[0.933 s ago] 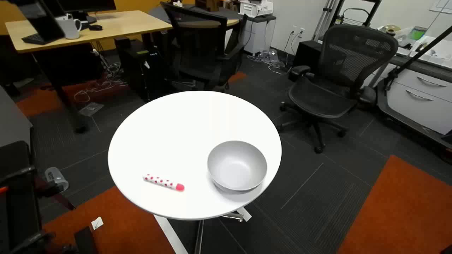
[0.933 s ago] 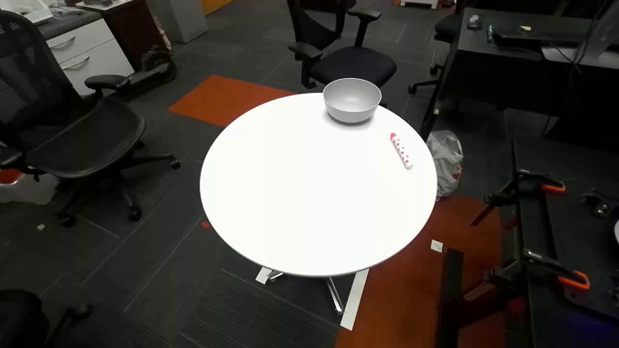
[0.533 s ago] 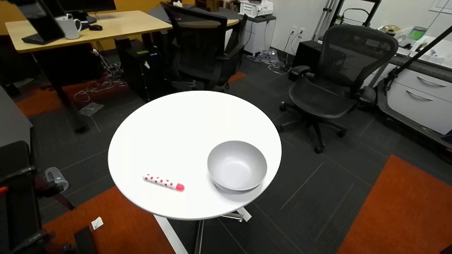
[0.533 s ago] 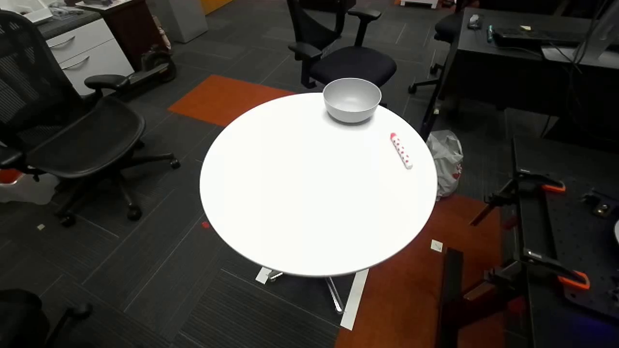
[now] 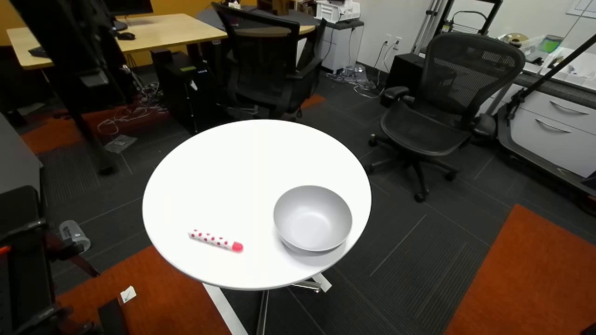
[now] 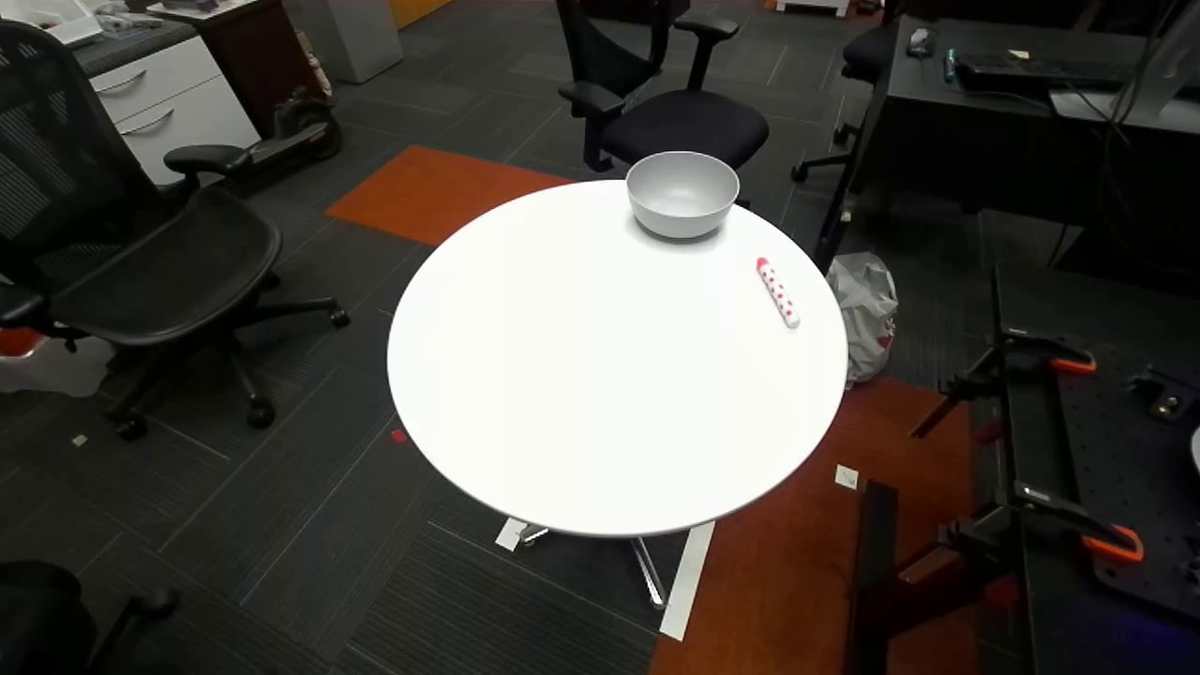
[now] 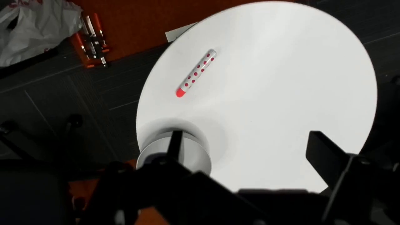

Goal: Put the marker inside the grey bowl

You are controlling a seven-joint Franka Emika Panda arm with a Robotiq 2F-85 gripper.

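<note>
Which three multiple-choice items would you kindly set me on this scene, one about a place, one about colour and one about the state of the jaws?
1. Where is the marker?
A. on the table, apart from the bowl
B. in the bowl
C. under the table

2. Which colours does the marker show?
A. blue and yellow
B. green and black
C. red and white

3. How do the jaws stand?
A. shut on the marker
B. wide open
C. shut on the bowl's rim

Right letters:
1. A, since both exterior views show the marker lying on the table with a gap between it and the bowl.
2. C, since the wrist view shows it white with red spots and one red end.
3. B, since the wrist view shows them set far apart with nothing gripped.
</note>
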